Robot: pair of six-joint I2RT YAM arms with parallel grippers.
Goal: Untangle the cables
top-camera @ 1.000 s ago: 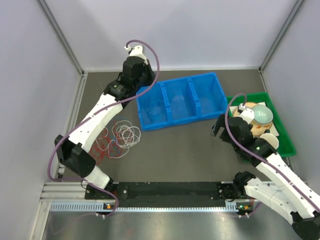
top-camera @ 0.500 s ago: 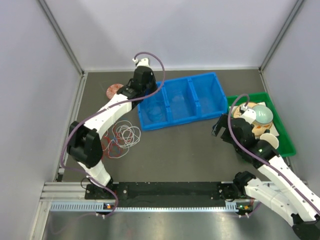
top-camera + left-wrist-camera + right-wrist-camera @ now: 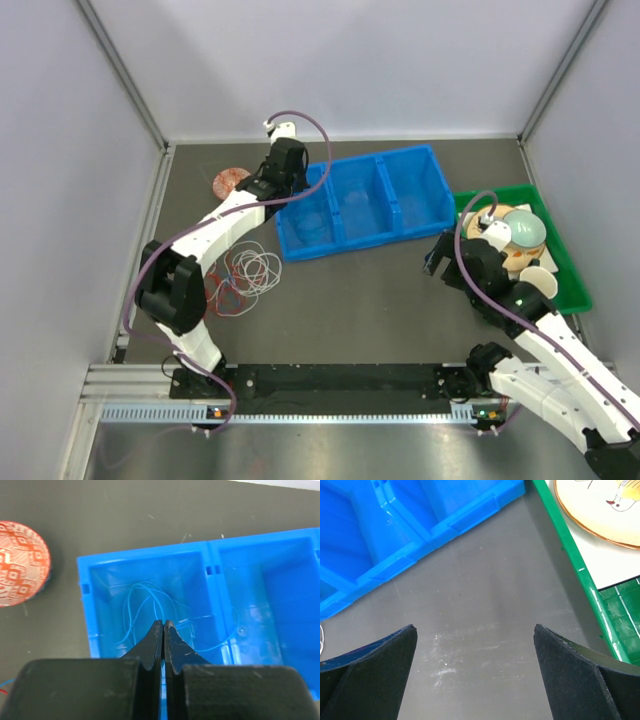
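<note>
Red and white cables lie in tangled loops on the dark table, left of the blue bin. A thin blue cable lies loose in the bin's left compartment and shows faintly in the top view. My left gripper hangs over that compartment; in the left wrist view its jaws are pressed together, with no cable visible between the tips. My right gripper is open and empty above bare table, between the bin and the green tray.
The three-compartment blue bin sits at centre back. A red patterned bowl lies upside down left of it, also in the left wrist view. A green tray with plates and bowls stands at right.
My left arm has lowered its gripper towards the bin's left compartment, uncovering the red bowl. The right arm has barely moved.
</note>
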